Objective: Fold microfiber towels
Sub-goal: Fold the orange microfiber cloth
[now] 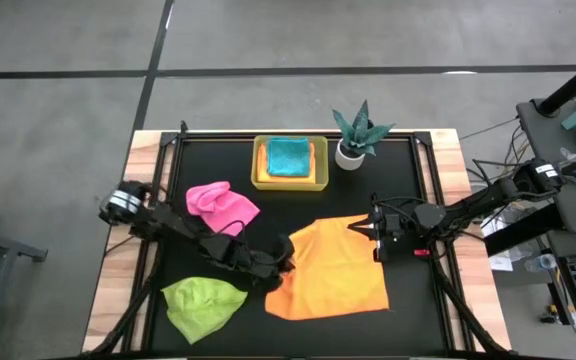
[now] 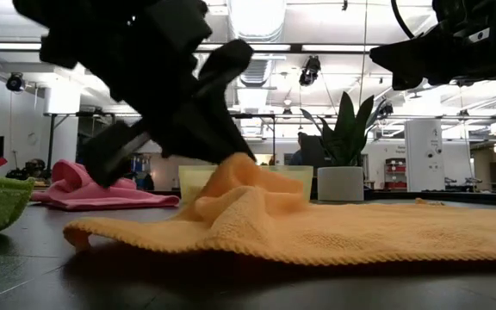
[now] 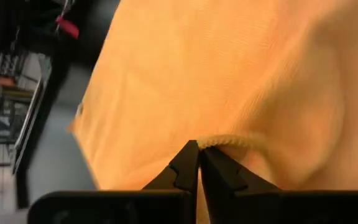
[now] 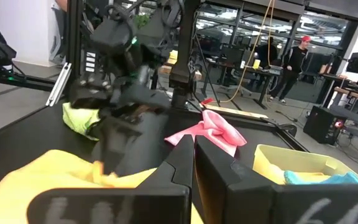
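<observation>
We see the left gripper (image 1: 286, 252) low over the black table (image 1: 168, 255), its two fingers pressed together on the near-left edge of the orange towel (image 1: 333, 265). In the left wrist view the fingertips (image 3: 191, 155) meet right at the towel's hemmed edge (image 3: 229, 142), and the cloth rises in a fold there. The low view shows the same pinch: the towel is lifted into a small peak (image 2: 235, 176) under the dark gripper (image 2: 218, 138), while the rest of it lies flat across the table.

We find the right gripper (image 1: 373, 231) at the opposite, right-hand edge of the same orange towel, its fingers closed together with nothing between them as far as we can tell; its wrist view shows the shut fingers (image 4: 188, 152) above the yellow-orange cloth (image 4: 36, 171).

Outward from the left gripper, the pink towel (image 1: 220, 207) lies crumpled just behind the left arm, and the lime green towel (image 1: 203, 303) lies bunched near the front left corner. Well behind the orange towel, the turquoise towel (image 1: 288, 156) sits folded inside the yellow tray (image 1: 290, 181). Just to the right of the tray stands the teal spiky plant (image 1: 358, 128) in its white pot (image 1: 349, 155)
</observation>
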